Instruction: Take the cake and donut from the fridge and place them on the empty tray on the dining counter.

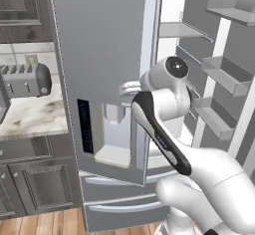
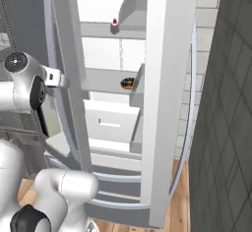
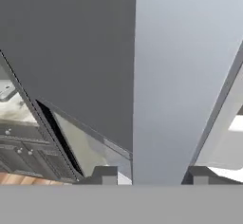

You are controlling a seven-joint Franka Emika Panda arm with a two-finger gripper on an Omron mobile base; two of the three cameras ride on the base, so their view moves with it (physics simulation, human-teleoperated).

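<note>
The fridge (image 1: 104, 55) took up most of the scene: its left door was partly open, with the water dispenser (image 1: 115, 134) set in its face, and its right door (image 1: 224, 79) was swung open, showing door bins and the white interior. In the right base view the open door's edge (image 2: 167, 103) stood upright in the foreground, with the interior shelves visible past it. The arm (image 1: 164, 129) rose from below and reached up to the long vertical handle (image 3: 175, 76) of the fridge. In the hand view the gripper (image 3: 151, 176) had that pale handle running between its two dark finger tips (image 3: 108, 174); the jaws sat at a moderate width on either side of it, but contact with the handle could not be told from the pictures. To the left of the fridge a marbled wall bench (image 1: 30, 114) carried a steel toaster (image 1: 25, 79) above dark cabinets (image 1: 35, 189). The donut (image 2: 127, 83) lay on a middle interior shelf near its right end. The cake (image 2: 114, 27) sat on the shelf above, well apart from the donut and higher up.
</note>
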